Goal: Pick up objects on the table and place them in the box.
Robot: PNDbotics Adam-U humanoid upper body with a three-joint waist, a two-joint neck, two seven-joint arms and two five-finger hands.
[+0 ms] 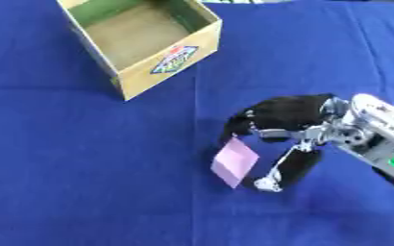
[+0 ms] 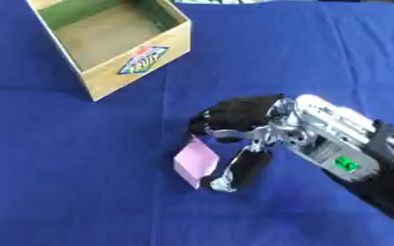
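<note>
Pink block [image 1: 235,162]: resting on the blue cloth [image 1: 82,182], near centre of the left eye view. Right hand [image 1: 286,120] enters from 3 o'clock, fingers curled over the block's upper corner and thumb [image 2: 240,170] at its lower right edge. Box [image 1: 163,60]: wooden, open-topped, nothing visible inside, at 11 o'clock from the block and well apart; a coloured label faces the camera. Left hand does not show.

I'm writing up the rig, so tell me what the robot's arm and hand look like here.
Only the right hand shows: black padded fingers with silver metal linkages and a silver fingertip. Behind it sits a silver-grey wrist housing bearing a small green marking, then a black forearm.
</note>
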